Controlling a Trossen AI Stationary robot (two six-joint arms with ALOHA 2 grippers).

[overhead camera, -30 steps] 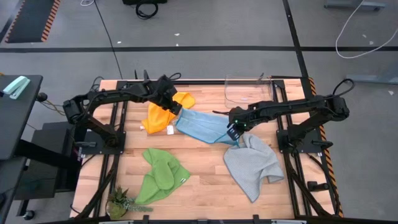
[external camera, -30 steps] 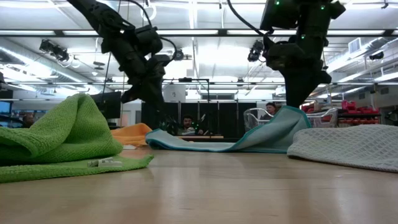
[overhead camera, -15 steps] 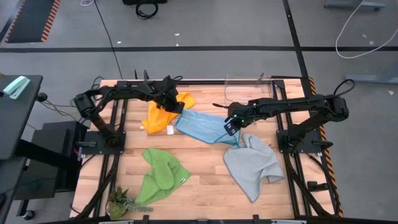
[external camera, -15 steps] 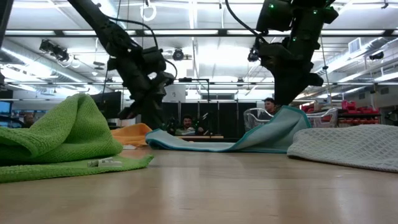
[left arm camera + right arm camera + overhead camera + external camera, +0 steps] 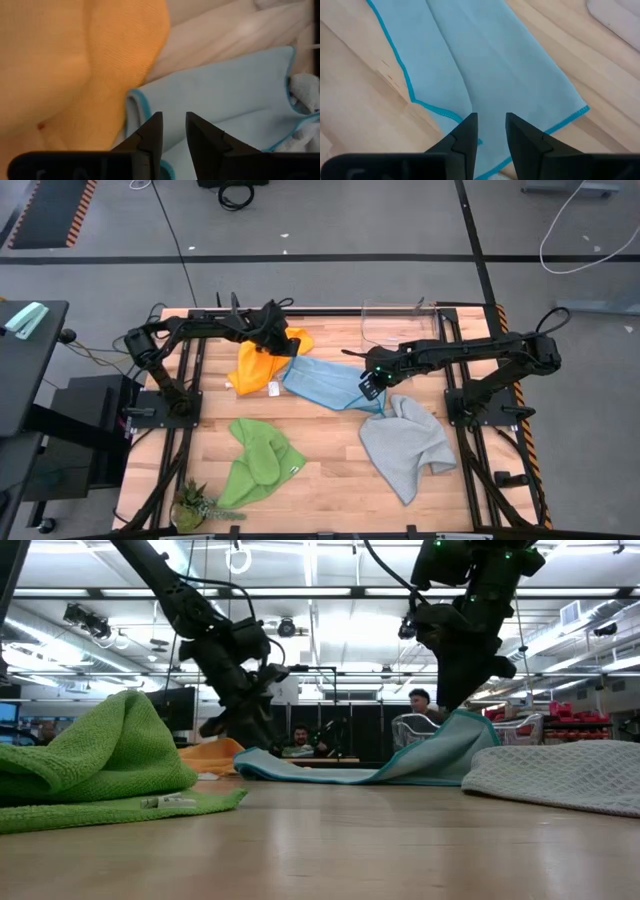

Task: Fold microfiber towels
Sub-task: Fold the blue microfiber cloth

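High view: bare wood [image 5: 330, 455] between towels [image 5: 325, 385]

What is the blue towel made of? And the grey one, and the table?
The light blue towel looks like thin, smooth, matte cloth: it creases softly and has a stitched teal edge. The grey towel looks like thicker cloth with a bumpy, waffle-like weave, seen best in the low view. The table looks like pale wood: long planks with grain lines and a slight sheen.

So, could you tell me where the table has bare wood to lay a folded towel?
Bare wood lies between the bright green towel and light grey towel. The far half is crowded: yellow-orange towel, light blue towel, both grippers.
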